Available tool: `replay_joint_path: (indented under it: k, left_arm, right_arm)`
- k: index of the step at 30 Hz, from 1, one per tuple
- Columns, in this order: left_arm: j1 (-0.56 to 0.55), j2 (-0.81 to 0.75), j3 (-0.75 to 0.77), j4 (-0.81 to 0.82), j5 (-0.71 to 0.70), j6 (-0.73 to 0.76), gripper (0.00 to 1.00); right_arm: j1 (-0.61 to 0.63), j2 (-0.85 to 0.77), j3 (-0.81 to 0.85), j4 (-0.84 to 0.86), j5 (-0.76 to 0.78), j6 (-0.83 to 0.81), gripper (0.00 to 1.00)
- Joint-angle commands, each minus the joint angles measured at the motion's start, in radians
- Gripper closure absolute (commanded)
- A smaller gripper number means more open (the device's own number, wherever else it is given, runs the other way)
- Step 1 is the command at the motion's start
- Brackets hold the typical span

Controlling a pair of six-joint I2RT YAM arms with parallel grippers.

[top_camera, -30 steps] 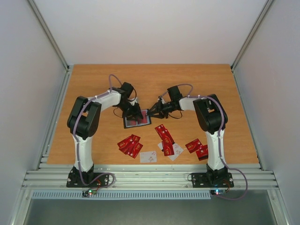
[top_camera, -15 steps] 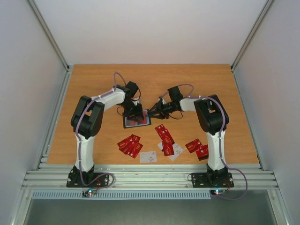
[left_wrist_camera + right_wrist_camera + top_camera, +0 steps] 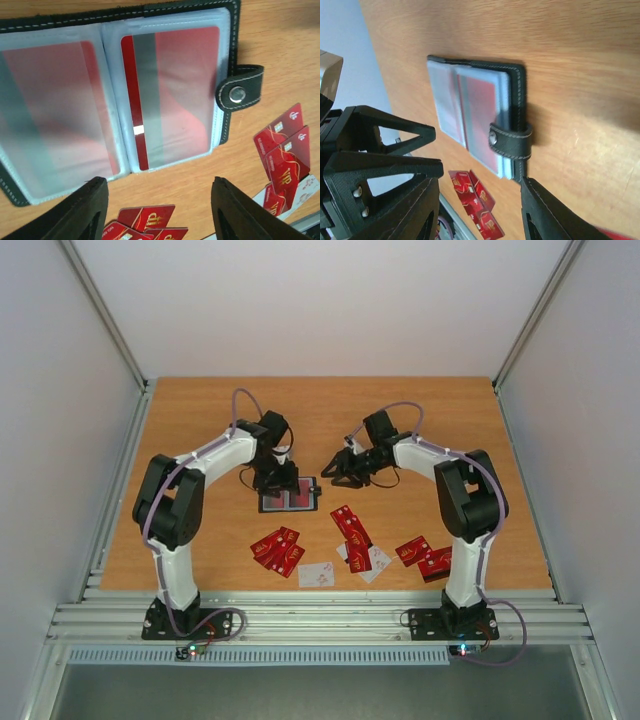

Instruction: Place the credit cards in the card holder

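card holder [image 3: 165, 95] lies open flat on the wooden table [image 3: 200, 420], its left edge cut off in the left wrist view. Red cards inside blur behind cloudy plastic sleeves, print unreadable. Black stitched cover, metal snap tab [image 3: 239, 94]. left gripper [image 3: 159, 187] hangs over the holder and right gripper [image 3: 480, 182] sits just to its right, both spread and empty. Loose credit cards [image 3: 278, 550] lie scattered on the holder's near side.
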Motion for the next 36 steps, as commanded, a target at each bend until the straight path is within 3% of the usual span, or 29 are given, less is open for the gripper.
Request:
replay_joint_path:
  k: [1,7,20,36]
  left_arm:
    - [0.000,-0.075,-0.027,-0.015,-0.042,0.049,0.44]
    - [0.004,-0.056,-0.039,0.008,-0.066,0.085,0.64]
    - [0.045,0.042,-0.033,0.081,0.032,0.087,0.86]
    - [0.065,0.114,0.012,0.073,0.077,0.129,0.92]
  right_arm:
    - [0.015,-0.073,0.031,-0.111,0.014,-0.081,0.54]
    - [0.099,-0.065,0.070,-0.136,-0.028,-0.072,0.54]
    - [0.152,0.072,0.143,-0.121,-0.048,-0.008,0.55]
    - [0.146,0.169,0.211,-0.155,-0.014,0.008,0.57]
